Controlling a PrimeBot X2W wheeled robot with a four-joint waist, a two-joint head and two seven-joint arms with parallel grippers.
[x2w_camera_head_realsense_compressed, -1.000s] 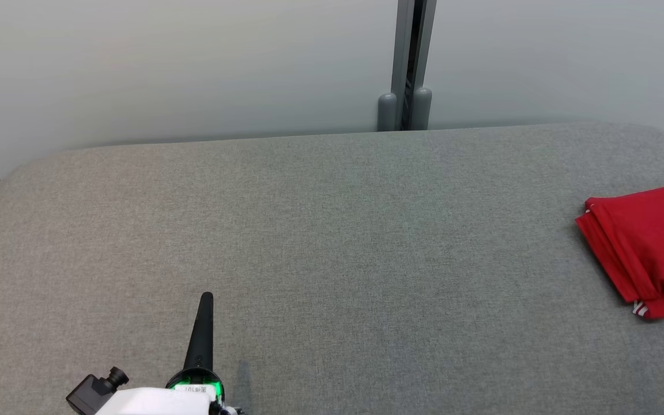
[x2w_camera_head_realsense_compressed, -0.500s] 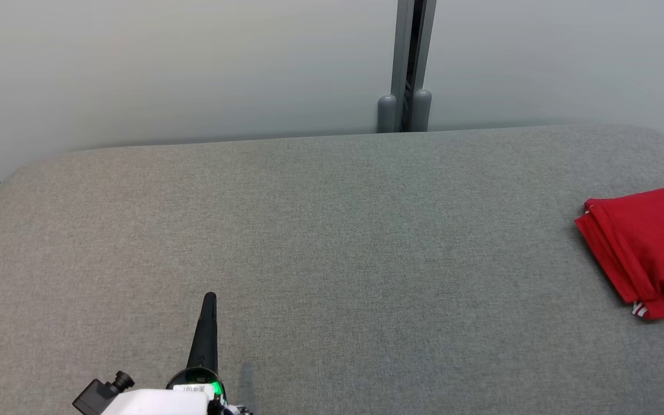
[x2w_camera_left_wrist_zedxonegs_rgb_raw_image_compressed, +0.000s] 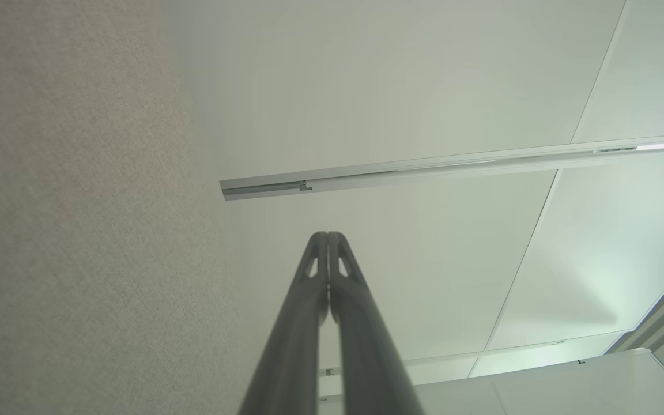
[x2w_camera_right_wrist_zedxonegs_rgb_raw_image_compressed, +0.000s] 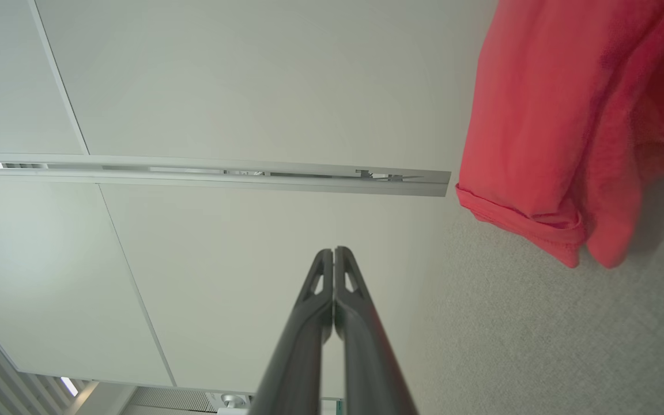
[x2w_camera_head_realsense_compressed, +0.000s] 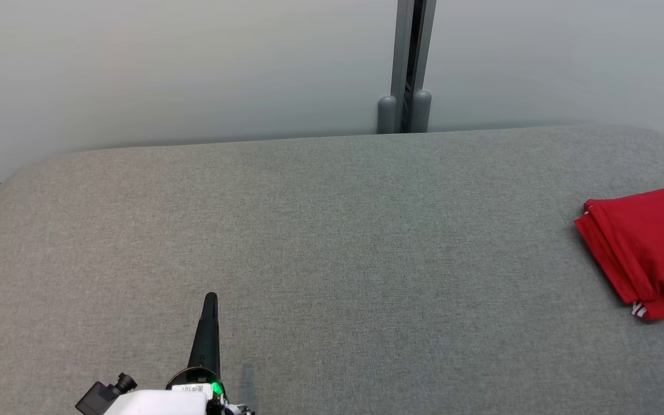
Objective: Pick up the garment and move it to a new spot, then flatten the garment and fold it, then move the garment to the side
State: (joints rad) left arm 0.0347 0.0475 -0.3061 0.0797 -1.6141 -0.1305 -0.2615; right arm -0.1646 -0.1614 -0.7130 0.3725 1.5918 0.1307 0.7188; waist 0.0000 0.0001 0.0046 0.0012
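The left gripper (x2w_camera_head_realsense_compressed: pixel 209 298) sits low over the near part of the table (x2w_camera_head_realsense_compressed: pixel 332 230). Its two dark fingers are pressed tight together with nothing between them. From its own wrist camera the tips meet cleanly, pointing off toward the pale wall (x2w_camera_head_realsense_compressed: pixel 193 69) past the table's edge. The right gripper (x2w_camera_right_wrist_zedxonegs_rgb_raw_image_compressed: pixel 333 253) is the same: fingers closed on each other, empty, not touching any cloth.

Just beyond the right gripper, up and to its side, lies the garment (x2w_camera_head_realsense_compressed: pixel 649 248). It is red and rests at the far right of the table, partly cut off by the edge of the head view. It is stacked in neat layers, the edges lined up along its left side, with a bit of white trim (x2w_camera_head_realsense_compressed: pixel 638 310) peeking out at the near corner. It is well apart from the left gripper, with a wide stretch of grey fabric between them. Behind the table a grey post (x2w_camera_head_realsense_compressed: pixel 410 57) runs up the wall.

By my reading the job is at or near its end: the garment looks folded and already set off to the side, and neither gripper has hold of it. I see nothing left to do beyond perhaps pulling the arms back.
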